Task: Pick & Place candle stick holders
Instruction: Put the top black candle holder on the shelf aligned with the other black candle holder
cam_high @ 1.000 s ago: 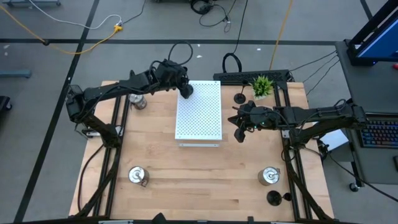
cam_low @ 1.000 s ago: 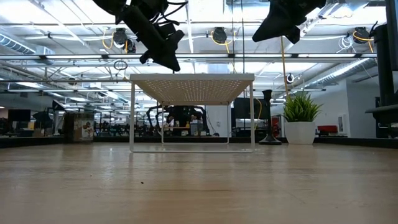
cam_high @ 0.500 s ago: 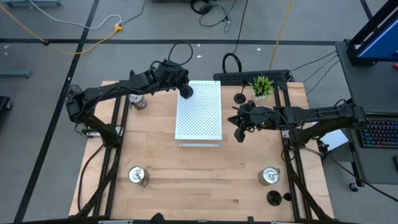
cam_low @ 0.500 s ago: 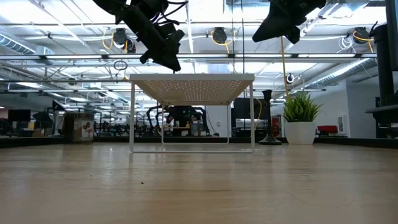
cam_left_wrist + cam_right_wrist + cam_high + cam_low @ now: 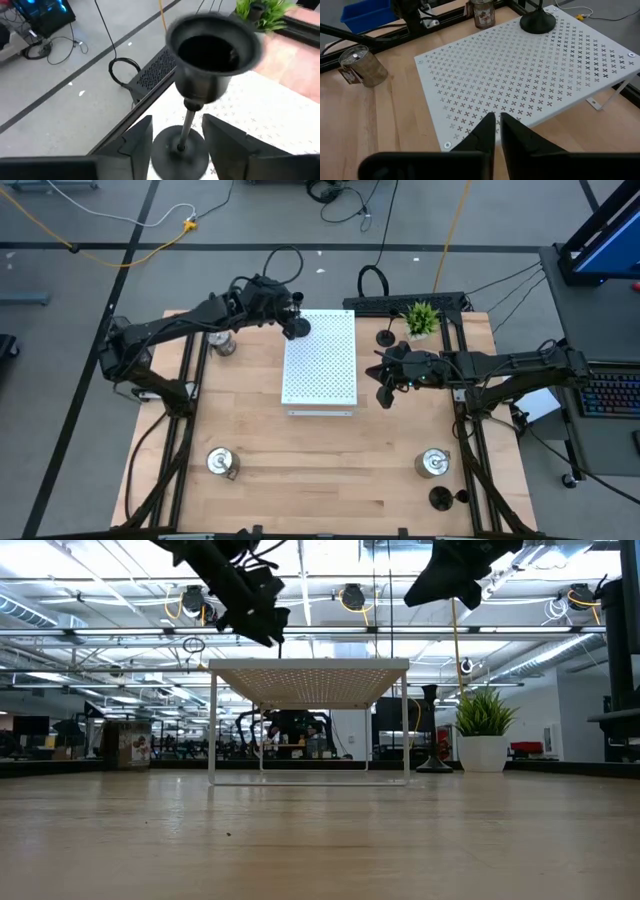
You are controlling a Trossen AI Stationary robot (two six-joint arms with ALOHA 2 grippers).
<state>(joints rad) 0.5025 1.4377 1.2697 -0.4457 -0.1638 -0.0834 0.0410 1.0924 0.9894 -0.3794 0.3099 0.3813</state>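
One black candle stick holder upright on white perforated board

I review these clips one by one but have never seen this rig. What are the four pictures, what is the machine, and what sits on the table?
Two dark robot arms work at a wooden table. One picture looks straight down, one looks level across the tabletop, and one comes from each arm's wrist.

In the middle stands a white perforated board on legs. The left gripper is at its far left corner, fingers parted on either side of a black candle stick holder that stands upright on the board, not clamped. The right gripper waits beside the board's right edge, shut and empty.

Also on the table: three silver holders, two more black holders, and a small potted plant.
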